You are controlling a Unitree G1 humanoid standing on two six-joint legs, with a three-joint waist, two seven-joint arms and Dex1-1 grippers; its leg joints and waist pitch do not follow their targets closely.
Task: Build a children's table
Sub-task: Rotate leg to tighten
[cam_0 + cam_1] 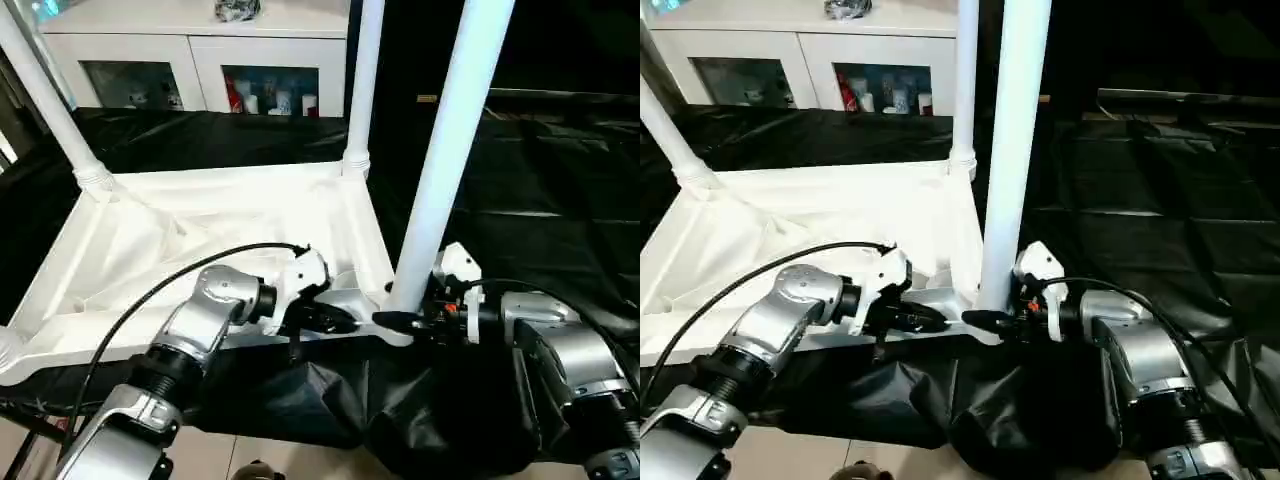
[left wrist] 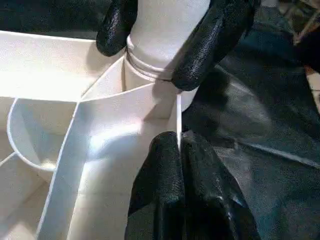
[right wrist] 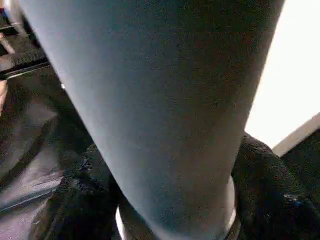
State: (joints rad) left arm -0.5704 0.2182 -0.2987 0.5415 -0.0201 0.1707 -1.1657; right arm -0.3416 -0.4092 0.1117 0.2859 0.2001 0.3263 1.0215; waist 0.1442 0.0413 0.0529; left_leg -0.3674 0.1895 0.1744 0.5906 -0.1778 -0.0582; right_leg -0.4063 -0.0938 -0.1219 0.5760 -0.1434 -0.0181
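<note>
Across the middle of the head-camera frame, the white plastic tabletop [image 1: 230, 230] lies upside down on the black-draped work table [image 1: 560, 180], its smooth ribbed underside facing up. Three glossy white tubular legs stand in its rounded corner sockets: the far-left leg [image 1: 45, 100] leaning at upper left, the far-right leg [image 1: 365, 80] upright at upper centre, and the near-right leg [image 1: 455, 140] rising thick and slightly tilted right of centre.

At lower centre, the left gripper [image 1: 340, 320] has its two black fingers pressed together, pinching the thin edge of the tabletop's near rim just beside that corner socket; the left wrist view shows the textured rubbery fingers [image 2: 170, 195] closed on the upright white wall.

Right of it, the right gripper [image 1: 400, 320] has its fingers spread around the base of the near-right leg, one black pad [image 2: 210, 45] on each side of the ringed collar above the socket.

Behind the work table, at the upper left of the frame, stands a white cabinet [image 1: 190, 50] with glass doors.
</note>
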